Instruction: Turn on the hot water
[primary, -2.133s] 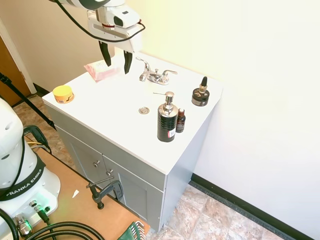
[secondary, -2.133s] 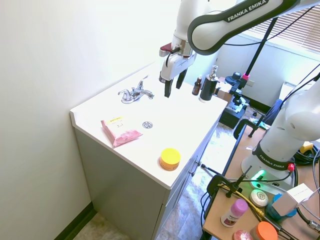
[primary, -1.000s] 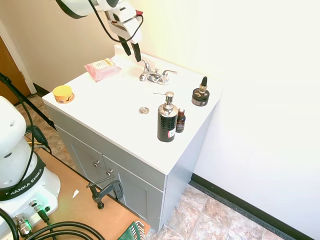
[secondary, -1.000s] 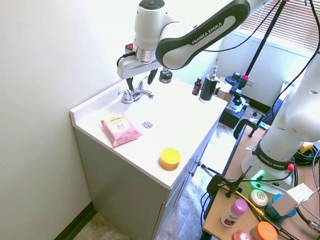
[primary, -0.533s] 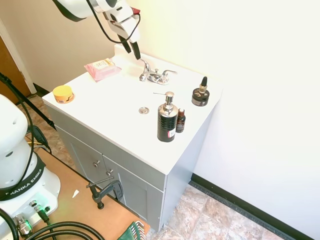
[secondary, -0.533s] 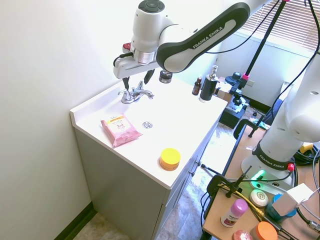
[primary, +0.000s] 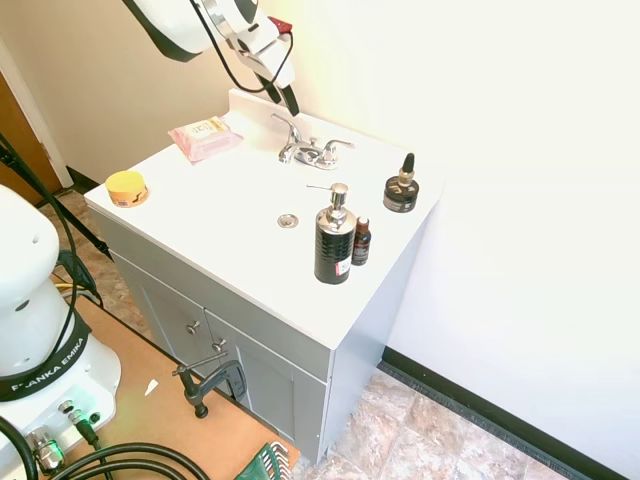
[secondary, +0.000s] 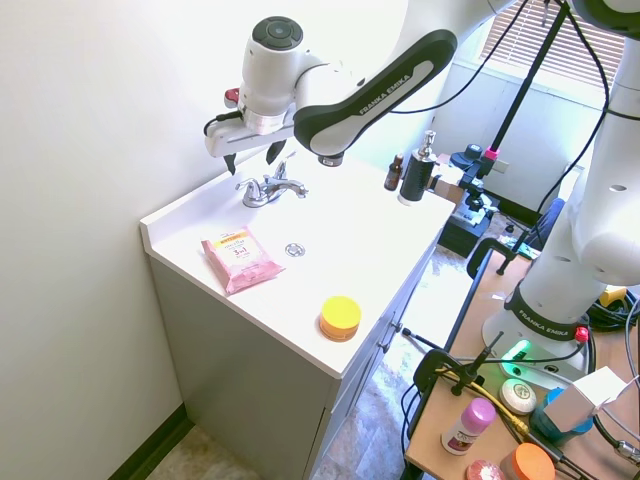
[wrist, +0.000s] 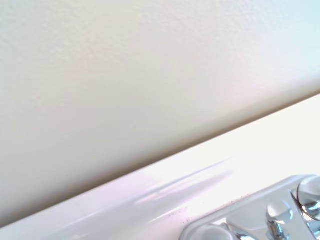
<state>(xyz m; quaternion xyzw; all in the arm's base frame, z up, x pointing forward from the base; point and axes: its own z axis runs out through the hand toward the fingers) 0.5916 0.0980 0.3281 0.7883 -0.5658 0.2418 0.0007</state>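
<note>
The chrome faucet (primary: 310, 150) stands at the back of the white vanity top (primary: 240, 190), close to the wall. Its hot water lever (primary: 283, 124) is the slim one on the left, angled upward. My gripper (primary: 290, 103) hangs just above and behind that lever, tilted toward the wall, not touching it. From the other side the gripper (secondary: 250, 162) is open and empty, its dark fingers (secondary: 272, 155) spread above the faucet (secondary: 268, 189). The wrist view shows wall, backsplash and the faucet's chrome base (wrist: 260, 220).
A pink wipes packet (primary: 204, 137) and a yellow tin (primary: 127, 187) lie left of the faucet. A drain (primary: 288, 220) sits in the middle. A black soap dispenser (primary: 333, 240), a small brown bottle (primary: 361, 242) and a black jar (primary: 401, 190) stand to the right.
The gripper has swung from over the vanity top toward the wall. It now sits above and behind the faucet's left lever, tilted more. It stays open.
</note>
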